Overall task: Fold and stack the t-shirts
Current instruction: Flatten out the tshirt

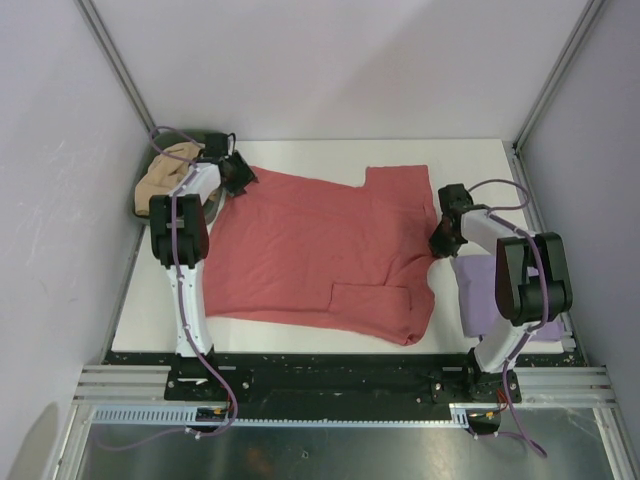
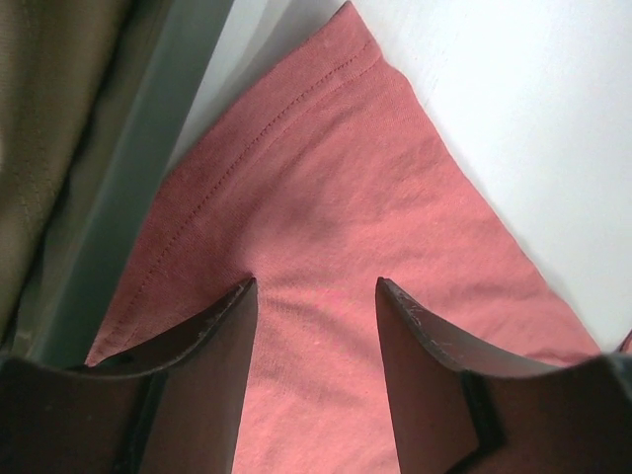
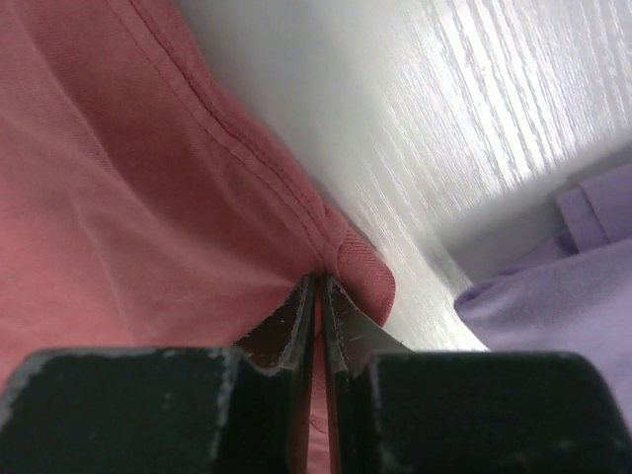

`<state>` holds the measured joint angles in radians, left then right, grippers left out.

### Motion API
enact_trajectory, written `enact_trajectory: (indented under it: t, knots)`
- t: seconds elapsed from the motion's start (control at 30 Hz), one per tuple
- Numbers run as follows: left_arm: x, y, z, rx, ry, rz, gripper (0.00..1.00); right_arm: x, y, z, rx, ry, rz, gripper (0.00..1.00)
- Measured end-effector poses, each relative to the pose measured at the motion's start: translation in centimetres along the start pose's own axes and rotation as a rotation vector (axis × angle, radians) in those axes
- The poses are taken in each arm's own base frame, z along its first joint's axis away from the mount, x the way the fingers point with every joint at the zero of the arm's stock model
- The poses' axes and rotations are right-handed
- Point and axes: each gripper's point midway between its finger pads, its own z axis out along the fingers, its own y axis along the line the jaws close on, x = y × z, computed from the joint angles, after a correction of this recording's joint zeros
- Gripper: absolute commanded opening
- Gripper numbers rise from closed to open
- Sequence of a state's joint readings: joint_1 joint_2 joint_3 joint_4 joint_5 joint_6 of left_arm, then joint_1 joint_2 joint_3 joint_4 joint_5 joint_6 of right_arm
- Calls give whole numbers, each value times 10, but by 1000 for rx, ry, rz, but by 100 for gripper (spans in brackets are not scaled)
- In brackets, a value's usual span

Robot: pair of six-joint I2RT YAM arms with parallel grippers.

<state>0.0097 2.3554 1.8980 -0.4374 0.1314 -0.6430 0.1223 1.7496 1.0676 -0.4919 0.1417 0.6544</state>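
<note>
Worktop (image 1: pixel 400 160) carries the salmon-red t-shirt (image 1: pixel 320 250) spread flat across its centre. The right end effector (image 3: pixel 318 281) is all but shut at the shirt's hem at its right edge, near the lavender t-shirt (image 1: pixel 480 285). The left end effector (image 2: pixel 316 286) stands with jaws apart over the shirt's far-left corner, beside the dark green bin (image 2: pixel 128 178), where the tan t-shirt (image 1: pixel 165 175) lies bunched.

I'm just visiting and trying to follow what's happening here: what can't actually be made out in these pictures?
1. Purple shirt: top view, the right arm covers much of it; folded or not, unclear.
2. Tan shirt: top view, the left arm hides part; left wrist view blurs it.
3. Bin: left wrist view, only a blurred wall strip shows.
4. Left claw: open over the red shirt; touching or not, unclear.
</note>
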Motion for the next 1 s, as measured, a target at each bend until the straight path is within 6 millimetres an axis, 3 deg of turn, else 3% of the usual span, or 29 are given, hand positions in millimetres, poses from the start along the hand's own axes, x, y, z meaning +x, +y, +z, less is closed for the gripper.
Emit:
enact_trajectory:
  t: [0.2,0.43,0.73,0.83,1.0]
  knots:
    - [1,0,-1,6,10,12,57,0,-11,-15,15,-9,5,14]
    - [3,-1,-3,19,28,17,59,5,-31,-13,47,16,18,24]
    - [8,-22,-13,104,72,74,68,0,-1,-48,-55,-66,-34,30]
    - [15,-38,-24,139,81,107,67,-8,5,-51,-74,-83,-27,29]
    - [72,-87,-89,223,116,226,60,-25,21,-40,-114,-87,-1,28]
